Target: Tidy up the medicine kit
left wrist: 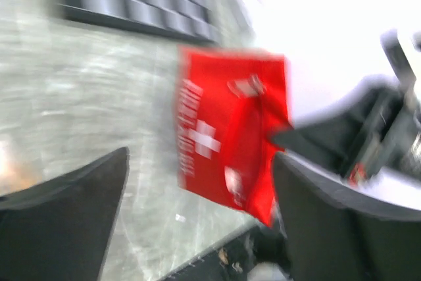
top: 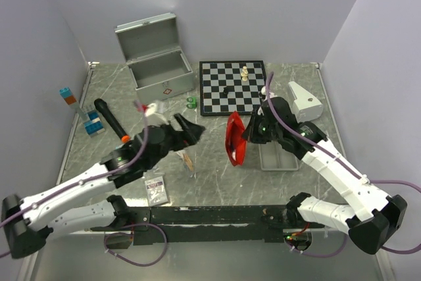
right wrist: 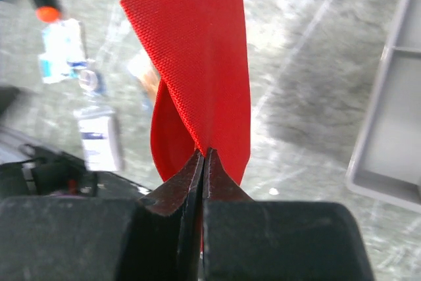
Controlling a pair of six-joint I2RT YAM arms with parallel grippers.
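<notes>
One woven red pouch (right wrist: 204, 64) curls between jaws

Grey marbled tabletop (top: 217, 182), plain pale lilac walls (top: 250, 11) on three sides, soft even light

The red pouch (left wrist: 223, 136) bears a white cross (lettering unreadable), the silver case (top: 150, 87) a red diamond.

Red pouch (left wrist: 223, 129) with a white cross; silver case (top: 154, 89) with a red diamond; black-and-white checkered board (top: 227, 90); grey marbled table (top: 217, 176).
</notes>
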